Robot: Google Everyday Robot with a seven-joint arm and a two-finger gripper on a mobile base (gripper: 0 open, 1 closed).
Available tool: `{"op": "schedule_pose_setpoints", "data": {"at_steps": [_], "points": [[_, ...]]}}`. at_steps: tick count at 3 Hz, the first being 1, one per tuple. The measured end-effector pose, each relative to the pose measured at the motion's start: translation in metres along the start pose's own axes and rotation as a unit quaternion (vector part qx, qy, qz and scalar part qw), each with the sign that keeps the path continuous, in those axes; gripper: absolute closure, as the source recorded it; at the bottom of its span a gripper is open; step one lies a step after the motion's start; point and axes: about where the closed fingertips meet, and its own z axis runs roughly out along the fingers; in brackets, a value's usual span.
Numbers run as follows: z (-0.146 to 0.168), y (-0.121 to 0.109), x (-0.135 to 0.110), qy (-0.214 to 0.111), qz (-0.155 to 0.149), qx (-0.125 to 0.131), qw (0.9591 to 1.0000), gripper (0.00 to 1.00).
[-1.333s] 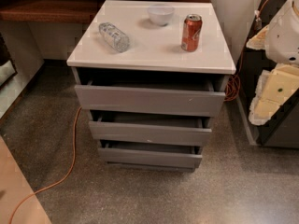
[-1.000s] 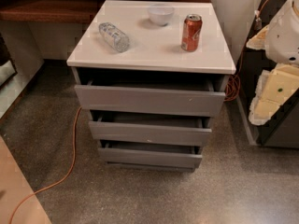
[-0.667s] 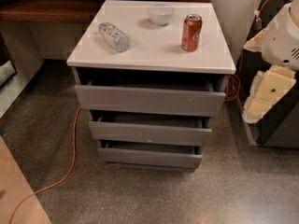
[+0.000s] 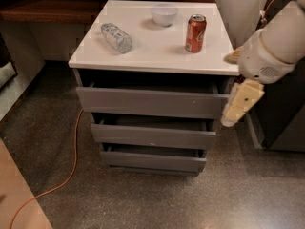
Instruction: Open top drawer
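The top drawer (image 4: 152, 102) is the widest of three flat grey fronts under the white top (image 4: 147, 56). Its front stands a little out from the frame, with a dark gap above it and a tiny white speck right of its middle. The two narrower grey drawers (image 4: 153, 136) (image 4: 153, 161) sit below it, each also slightly out. My gripper (image 4: 239, 104) hangs from the cream arm (image 4: 274, 46) just off the top drawer's right end, level with its front. I cannot tell whether it touches the drawer.
On the white top lie a clear water bottle (image 4: 116, 37), a white bowl (image 4: 164, 14) and a red soda can (image 4: 195, 33). An orange cable (image 4: 71, 161) runs over the speckled floor at left. A dark cabinet (image 4: 286, 113) stands right of the arm.
The arm and gripper have moved left, from well off the cabinet's right side to right beside the top drawer's right end. The drawers and the things on top have not moved.
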Motion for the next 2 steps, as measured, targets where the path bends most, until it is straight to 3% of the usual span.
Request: {"op": "schedule_pose_setpoints", "data": {"at_steps": [1, 2], "points": [[0.030, -0.007, -0.018, -0.016, -0.029, -0.007, 0.9994, 0.00], [0.061, -0.026, -0.033, -0.054, -0.027, -0.003, 0.9982, 0.00]]}}
